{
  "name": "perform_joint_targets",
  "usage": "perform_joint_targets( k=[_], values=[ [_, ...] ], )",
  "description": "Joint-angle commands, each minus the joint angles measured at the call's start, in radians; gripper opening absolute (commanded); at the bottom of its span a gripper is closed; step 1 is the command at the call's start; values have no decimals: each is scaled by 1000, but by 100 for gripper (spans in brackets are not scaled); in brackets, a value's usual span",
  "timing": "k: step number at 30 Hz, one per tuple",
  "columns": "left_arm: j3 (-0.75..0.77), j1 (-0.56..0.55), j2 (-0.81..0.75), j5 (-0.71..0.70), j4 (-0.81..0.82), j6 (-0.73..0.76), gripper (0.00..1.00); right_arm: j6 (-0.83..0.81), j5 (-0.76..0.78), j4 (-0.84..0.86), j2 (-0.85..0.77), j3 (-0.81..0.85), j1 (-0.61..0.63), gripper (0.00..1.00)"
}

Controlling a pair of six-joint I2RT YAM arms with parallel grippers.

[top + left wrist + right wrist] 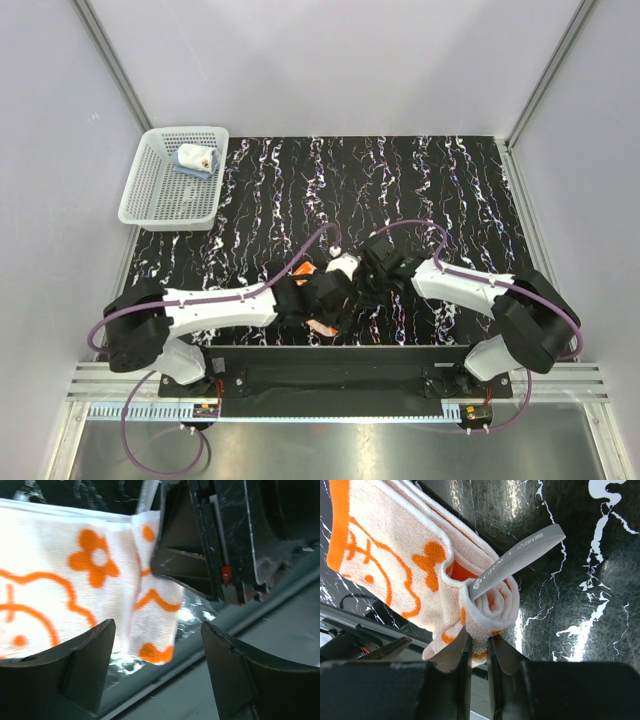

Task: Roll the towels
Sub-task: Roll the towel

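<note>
The orange towel [395, 545], white with orange flower print, is partly rolled; the roll [492, 605] has a grey label [520, 555] sticking out of it. My right gripper [479, 647] is shut on the roll's lower edge, just above the black marbled table near its front edge. In the left wrist view the towel's flat part [75, 590] lies ahead of my left gripper [157, 630], which is open, with a towel corner between the fingertips but not touching them. From above, both grippers meet over the towel [320, 326]. A light blue and white bundle [195, 160] lies in the basket.
A white perforated basket [140, 212] stands at the table's far left corner. The black marbled mat [420, 180] stretches behind the arms. A metal rail [330, 385] runs along the near edge. Grey walls close the sides and back.
</note>
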Motion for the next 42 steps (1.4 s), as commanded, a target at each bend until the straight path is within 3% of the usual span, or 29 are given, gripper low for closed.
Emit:
perform_joint_targets(
  k=[1, 8, 13, 19, 29, 30, 31, 34, 35, 36, 40, 42],
  values=[
    [77, -59, 68, -228, -123, 39, 73, -13, 29, -21, 11, 40, 12, 17],
    [134, -152, 188, -326, -172, -4, 67, -16, 21, -10, 29, 36, 12, 17],
    [129, -180, 211, -355, -179, -46, 49, -19, 26, -24, 17, 40, 12, 17],
    [131, -209, 233, -374, -174, -55, 40, -26, 19, -36, 20, 57, 12, 17],
    [95, -234, 228, -394, -159, -50, 7, -31, 10, -57, 17, 71, 12, 18],
    [76, -235, 215, -385, -153, -49, 0, -29, 16, -63, 18, 74, 12, 19],
    [63, -234, 204, -376, -143, -47, 0, -34, 21, -71, 17, 79, 10, 20],
    [10, -231, 158, -304, -55, -29, 0, -43, 41, -100, 12, 99, 10, 33],
    [-7, -229, 144, -282, -35, -24, 0, -49, 48, -114, 8, 111, 9, 40],
    [-21, -219, 120, -236, -15, -24, 0, -51, 62, -123, 6, 117, 9, 53],
    [-102, -163, 47, -109, 85, -39, 0, -71, 101, -172, -15, 151, -8, 71],
    [-158, -118, -6, -32, 146, -58, 0, -86, 117, -206, -34, 166, -33, 74]
  ],
)
